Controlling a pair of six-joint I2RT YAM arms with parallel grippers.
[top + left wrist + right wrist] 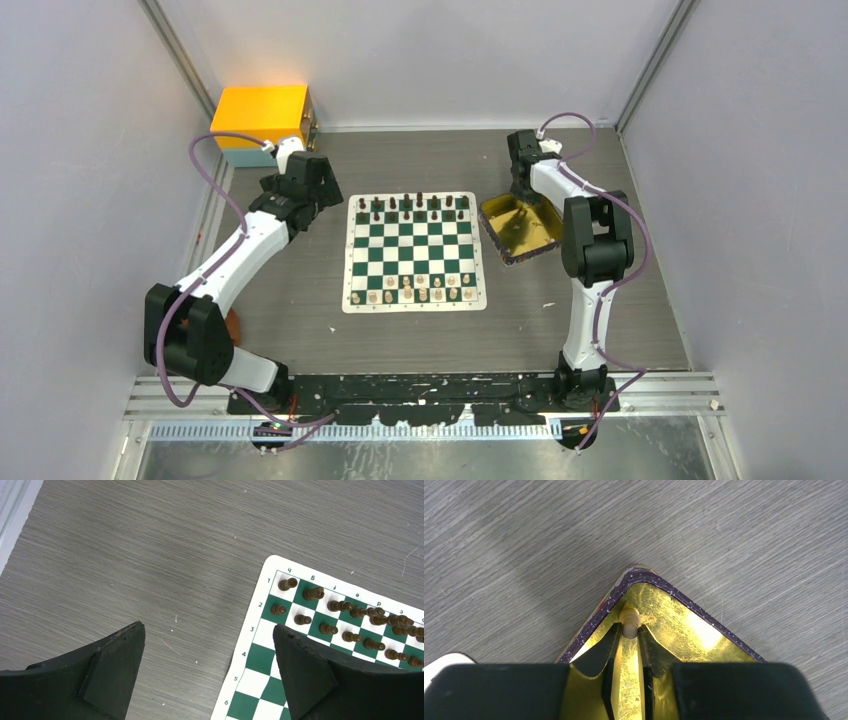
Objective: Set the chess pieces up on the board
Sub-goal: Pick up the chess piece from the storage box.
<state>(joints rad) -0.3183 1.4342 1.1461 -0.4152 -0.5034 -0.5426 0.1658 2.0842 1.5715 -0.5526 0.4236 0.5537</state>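
1. A pale chess piece (629,621) lies in the corner of the gold tray (659,582), pinched between the tips of the right jaws, which are closed on it
2. Dark pieces (345,615) fill the board's (415,252) far rows; pale ones (420,293) only partly line the near side, so about two seem still to place
3. The left jaws gape wide and empty over the worktop (150,555), with part of the board under their right finger
4. The tray rim hems the pinched piece just ahead of the tips, so a lift looks safer than a drag

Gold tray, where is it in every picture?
Top external: gold tray lies right of the board.
Left wrist: not in it.
Right wrist: gold tray fills the lower middle, corner up, with a pale chess piece between the right tool tips.
Shared landmark: the grey table.
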